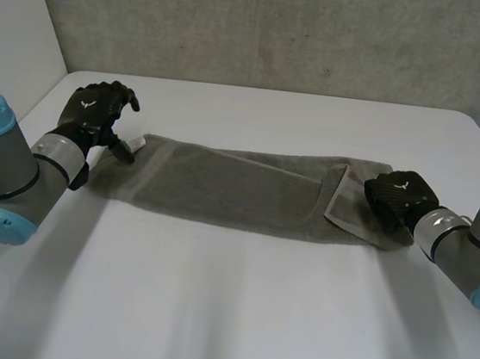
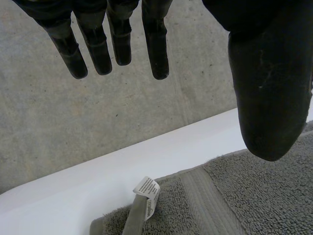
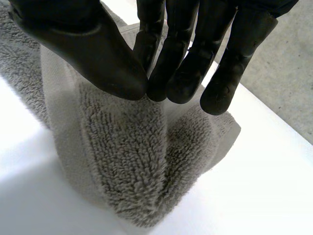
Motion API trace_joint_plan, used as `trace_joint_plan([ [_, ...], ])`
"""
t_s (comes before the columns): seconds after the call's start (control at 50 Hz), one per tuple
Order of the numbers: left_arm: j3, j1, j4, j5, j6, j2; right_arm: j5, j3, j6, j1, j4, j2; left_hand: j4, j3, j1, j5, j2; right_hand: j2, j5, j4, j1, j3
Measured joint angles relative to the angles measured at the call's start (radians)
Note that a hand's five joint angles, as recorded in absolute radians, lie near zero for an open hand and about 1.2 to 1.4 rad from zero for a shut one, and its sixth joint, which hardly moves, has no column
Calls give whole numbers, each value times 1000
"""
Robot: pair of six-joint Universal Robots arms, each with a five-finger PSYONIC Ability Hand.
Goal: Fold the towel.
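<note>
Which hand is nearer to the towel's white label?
Left. The left hand is open just beside the label at one end of the towel; the right hand pinches the opposite end.

Overhead and close-wrist views of towel (image 1: 230,187)

Plain grey terry towel (image 1: 230,187), with a flat woven band near its end, on a white desk (image 1: 250,319). Near the black left robot hand (image 1: 96,109), its label (image 2: 146,188) is white with dark print. The right robot hand (image 1: 398,198) is black too. Mottled grey wall (image 1: 283,28).
</note>
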Motion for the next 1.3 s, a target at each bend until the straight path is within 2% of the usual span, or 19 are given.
trace_joint_plan([
  [0.08, -2, 0, 0, 0, 0, 0, 2, -7, 1, 1, 7, 3, -2, 0, 0, -1, 0, -65, -85, -78, -81, -62],
  [0.1, -3, 0, 0, 0, 0, 0, 2, -6, 2, 1, 10, 4, -3, 0, 0, -1, 0, -289, -311, -296, -289, -278],
  [0.16, -4, 0, 0, 0, 0, 0, 3, 0, 4, 2, 16, 2, -2, 0, 0, -1, 0, -628, -647, -632, -630, -620],
  [0.22, -4, 0, 2, 0, 0, 0, 3, 8, 7, 2, 22, -4, -2, 0, 0, -1, 0, -734, -789, -756, -743, -740],
  [0.3, -4, 0, 7, 0, 0, 0, 2, 24, 10, 1, 32, -21, -2, 0, 0, -1, 0, -747, -812, -773, -760, -755],
  [0.5, -5, 0, 15, -1, 0, 1, -11, 66, 6, 1, 29, -40, -2, 0, 0, -1, 0, -737, -766, -758, -744, -742],
  [0.74, -5, 0, 16, -1, 0, 0, -9, 10, -3, 0, 9, 39, -2, 0, 0, -1, -1, -25, -39, -35, -37, -29],
  [0.94, -5, 0, 18, -1, 0, 0, -1, -99, 22, -17, 10, 42, -3, 0, 0, -1, -1, -14, -23, 0, -28, 1],
  [1.08, -5, 0, 18, 0, 0, -1, 12, -287, 137, -15, 11, 71, -2, 0, 0, -2, -2, 1, -23, 0, -24, 1],
  [1.2, -5, 3, 18, -1, 0, -1, 80, -488, 232, -15, 19, 154, -3, 0, 0, -5, -5, 13, -23, 0, -24, 9],
  [1.3, -5, 4, 19, -1, 0, -2, 156, -628, 247, -15, 35, 245, -3, 0, 0, -5, -5, 16, -23, 0, -24, 9],
])
